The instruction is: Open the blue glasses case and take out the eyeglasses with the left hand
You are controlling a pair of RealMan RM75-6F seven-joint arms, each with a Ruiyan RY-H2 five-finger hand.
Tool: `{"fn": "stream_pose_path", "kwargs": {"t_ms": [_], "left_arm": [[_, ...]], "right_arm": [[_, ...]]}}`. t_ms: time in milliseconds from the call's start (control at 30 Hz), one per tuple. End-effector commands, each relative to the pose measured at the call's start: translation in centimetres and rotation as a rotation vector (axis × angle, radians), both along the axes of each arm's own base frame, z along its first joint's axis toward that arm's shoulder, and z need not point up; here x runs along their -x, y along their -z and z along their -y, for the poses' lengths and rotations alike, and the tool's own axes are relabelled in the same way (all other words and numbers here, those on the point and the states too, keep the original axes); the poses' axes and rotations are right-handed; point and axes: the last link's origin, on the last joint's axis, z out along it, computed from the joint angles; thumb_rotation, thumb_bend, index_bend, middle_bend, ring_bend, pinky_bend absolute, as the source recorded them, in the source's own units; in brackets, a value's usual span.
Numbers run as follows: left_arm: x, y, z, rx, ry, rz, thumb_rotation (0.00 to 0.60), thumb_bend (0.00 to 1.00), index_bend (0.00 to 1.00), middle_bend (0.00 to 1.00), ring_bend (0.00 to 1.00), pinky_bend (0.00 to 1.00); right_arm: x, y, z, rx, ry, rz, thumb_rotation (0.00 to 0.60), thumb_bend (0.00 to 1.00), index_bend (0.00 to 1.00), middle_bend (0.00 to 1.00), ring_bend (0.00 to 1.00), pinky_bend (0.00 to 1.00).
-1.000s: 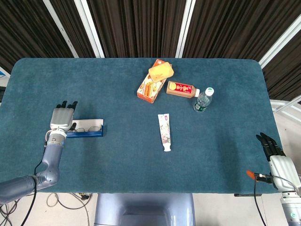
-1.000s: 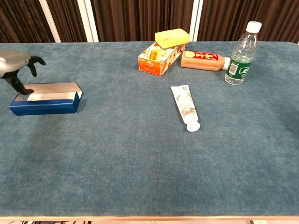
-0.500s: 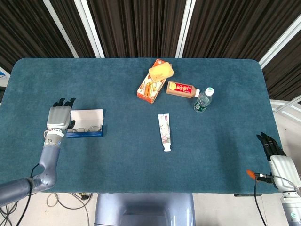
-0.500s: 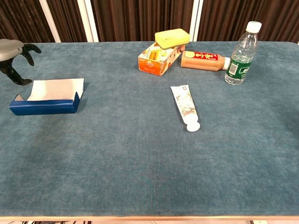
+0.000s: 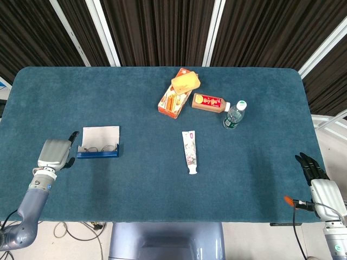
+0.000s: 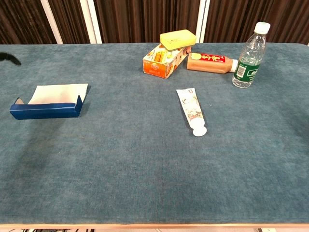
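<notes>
The blue glasses case [image 5: 98,153] lies open at the table's left side, its pale lid [image 5: 101,134] folded flat behind it. The eyeglasses [image 5: 101,148] rest inside the case. In the chest view the case [image 6: 46,109] shows its blue front wall, and the glasses are hidden behind it. My left hand [image 5: 54,153] sits just left of the case, apart from it, holding nothing, with its fingers loosely curled. My right hand [image 5: 316,174] hangs off the table's right front corner, fingers spread and empty. Only a dark fingertip of the left hand [image 6: 9,58] shows in the chest view.
An orange box [image 5: 173,98] with a yellow sponge [image 5: 186,82] on top stands at the back centre. Beside it lie a brown bottle [image 5: 210,102] and an upright water bottle [image 5: 235,115]. A toothpaste tube [image 5: 190,152] lies mid-table.
The lid has swung back flat behind the case. My left hand let go of it and drew back left and toward the table's front edge. The right hand has not moved.
</notes>
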Motion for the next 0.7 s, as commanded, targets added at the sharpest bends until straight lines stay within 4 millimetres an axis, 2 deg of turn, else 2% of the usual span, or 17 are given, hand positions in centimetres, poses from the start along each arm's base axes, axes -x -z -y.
{"fn": "stream_pose_path", "kwargs": {"t_ms": [33,500,700], "left_arm": [[0.5,0.4,0.4,0.038,-0.028,-0.014,0.6,0.32,0.13,0.81,0.67,0.8],[1.8,3.3,0.1,0.14,-0.112,-0.034,0.6,0.32,0.14,0.84,0.69,0.82],[2.1,3.7,0.7,0.176,-0.126,-0.055,0.6,0.32,0.21,0.86,0.72,0.84]], "right_arm": [[0.0,0.0,0.0,-0.001,0.0,0.0,0.6,0.12,0.0,0.0,0.0,0.19],[0.0,0.0,0.0,-0.002,0.002,0.001,0.6,0.12,0.0,0.0,0.0,0.19],[0.0,0.0,0.0,-0.001,0.001,0.001,0.6,0.12,0.0,0.0,0.0,0.19]]}}
